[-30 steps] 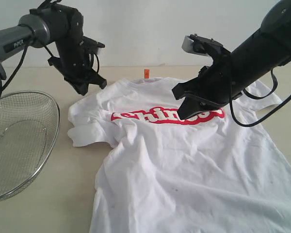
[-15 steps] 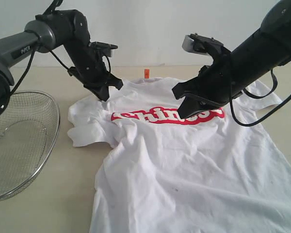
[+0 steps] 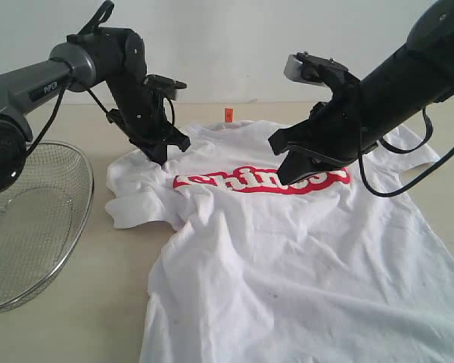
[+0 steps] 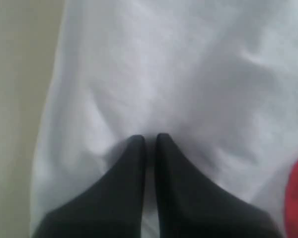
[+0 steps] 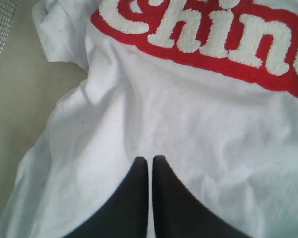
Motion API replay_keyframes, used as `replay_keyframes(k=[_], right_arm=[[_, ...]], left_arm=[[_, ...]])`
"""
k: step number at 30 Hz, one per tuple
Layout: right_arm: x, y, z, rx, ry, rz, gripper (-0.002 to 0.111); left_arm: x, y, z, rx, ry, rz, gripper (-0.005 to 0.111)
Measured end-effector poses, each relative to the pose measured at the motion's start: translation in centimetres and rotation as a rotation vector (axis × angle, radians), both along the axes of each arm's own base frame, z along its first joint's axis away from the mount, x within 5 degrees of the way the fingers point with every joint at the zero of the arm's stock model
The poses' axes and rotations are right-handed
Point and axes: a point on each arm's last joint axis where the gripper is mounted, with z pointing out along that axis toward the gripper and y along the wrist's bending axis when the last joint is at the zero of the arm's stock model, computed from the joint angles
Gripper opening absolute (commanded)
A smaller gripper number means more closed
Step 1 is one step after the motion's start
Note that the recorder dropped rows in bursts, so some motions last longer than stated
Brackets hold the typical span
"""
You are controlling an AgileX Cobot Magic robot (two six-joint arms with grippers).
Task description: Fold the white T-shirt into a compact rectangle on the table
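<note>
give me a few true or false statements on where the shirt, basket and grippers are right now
1. The white T-shirt is already folded into a rectangle. False: it lies spread out on the table.
2. Both the left gripper and the right gripper have their jaws shut. True.
3. The shirt lies inside the wire basket. False: the basket stands beside it.
4. The red band faces up. True.

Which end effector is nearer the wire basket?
Left. The left end effector is at the shoulder of the T-shirt on the basket side; the right end effector is by the red lettering, farther off.
</note>
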Motion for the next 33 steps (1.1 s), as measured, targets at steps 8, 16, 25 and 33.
replay_keyframes(k=[8,16,25,33], right_arm=[[0.0,0.0,0.0,0.000,0.000,0.000,0.000],[0.1,0.0,0.0,-0.003,-0.010,-0.007,0.000],[3.2,-2.2,-2.0,-0.054,-0.068,-0.170,0.000],[11.9,-5.9,-2.3,-0.041,-0.101,-0.269,0.000]], left_arm=[[0.4,1.1,0.0,0.011,-0.009,0.017,0.005],[0.9,1.9,0.2,0.008,-0.021,0.034,0.005],[1.6,0.8,7.8,-0.230,-0.183,0.033,0.005],[0.3,-0.7,9.4,-0.375,-0.116,0.048,0.005]])
